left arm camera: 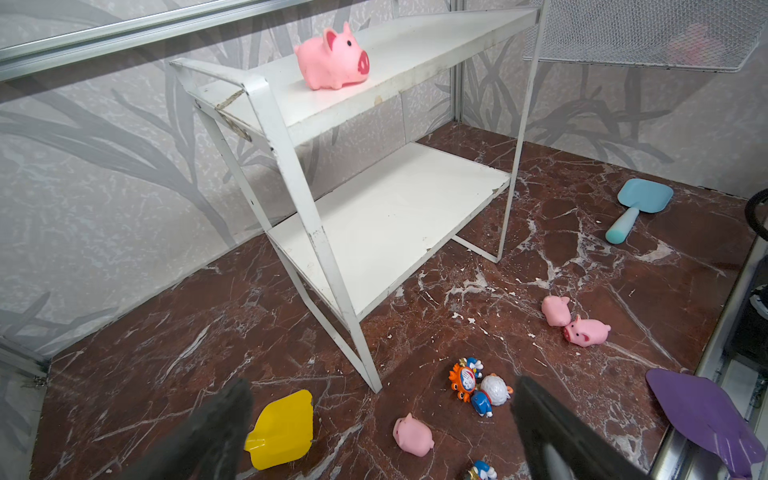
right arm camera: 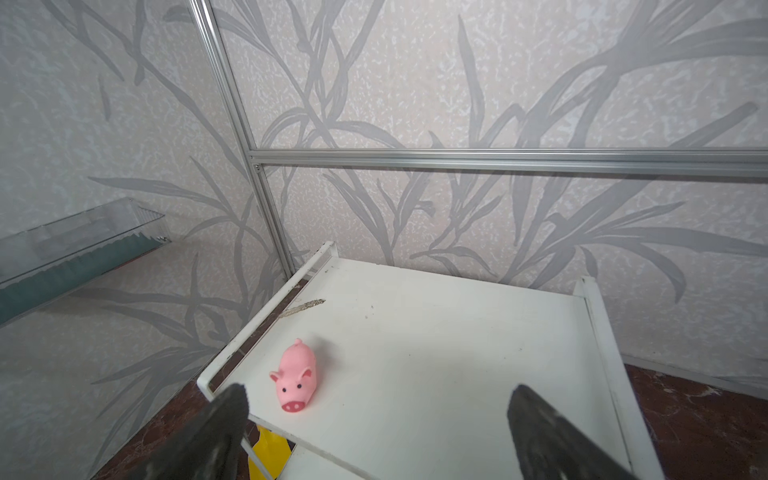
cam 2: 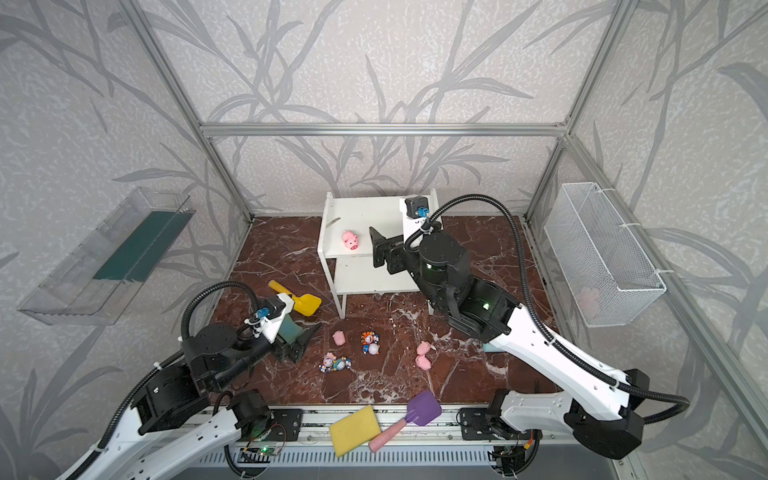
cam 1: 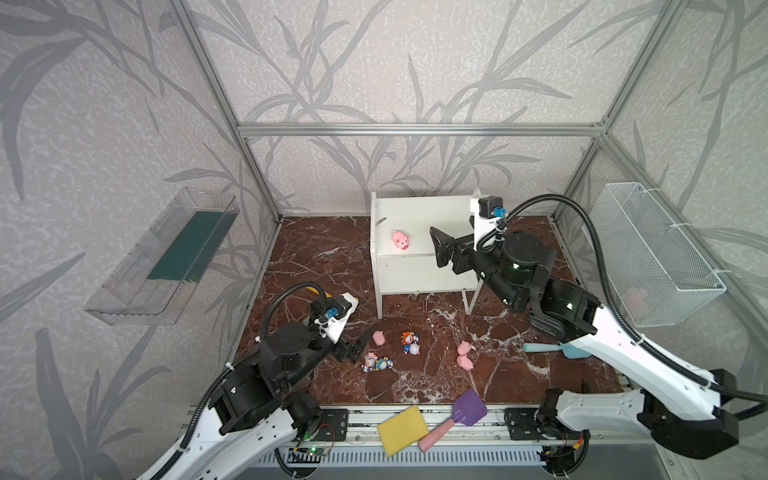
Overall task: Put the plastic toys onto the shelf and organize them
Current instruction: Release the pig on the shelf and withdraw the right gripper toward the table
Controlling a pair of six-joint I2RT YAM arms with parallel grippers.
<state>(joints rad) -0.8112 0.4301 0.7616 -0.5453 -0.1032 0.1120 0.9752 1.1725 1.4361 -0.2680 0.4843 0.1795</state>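
The white two-tier shelf (cam 1: 415, 216) (cam 2: 365, 216) (left arm camera: 395, 224) (right arm camera: 436, 332) stands at the back. One pink pig (cam 1: 401, 240) (cam 2: 350, 240) (left arm camera: 332, 56) (right arm camera: 296, 380) stands on its top board. My right gripper (cam 1: 437, 248) (cam 2: 376, 245) (right arm camera: 379, 394) hangs open and empty just right of that pig. On the floor lie three pigs (cam 1: 378, 337) (cam 1: 464, 348) (cam 1: 465, 361) and two clusters of small figurines (cam 1: 409, 343) (cam 1: 376, 361). My left gripper (cam 1: 360, 345) (left arm camera: 382, 388) is open and empty, well above the nearest floor pig (left arm camera: 412, 436).
A yellow shovel (cam 2: 305, 302) (left arm camera: 282, 430) lies by the left arm and a blue shovel (cam 1: 552, 349) under the right arm. A purple shovel (cam 1: 465, 409) and a yellow sponge (cam 1: 402, 430) sit at the front edge. The wire basket (cam 1: 652, 253) and the clear tray (cam 1: 166, 253) hang on the side walls.
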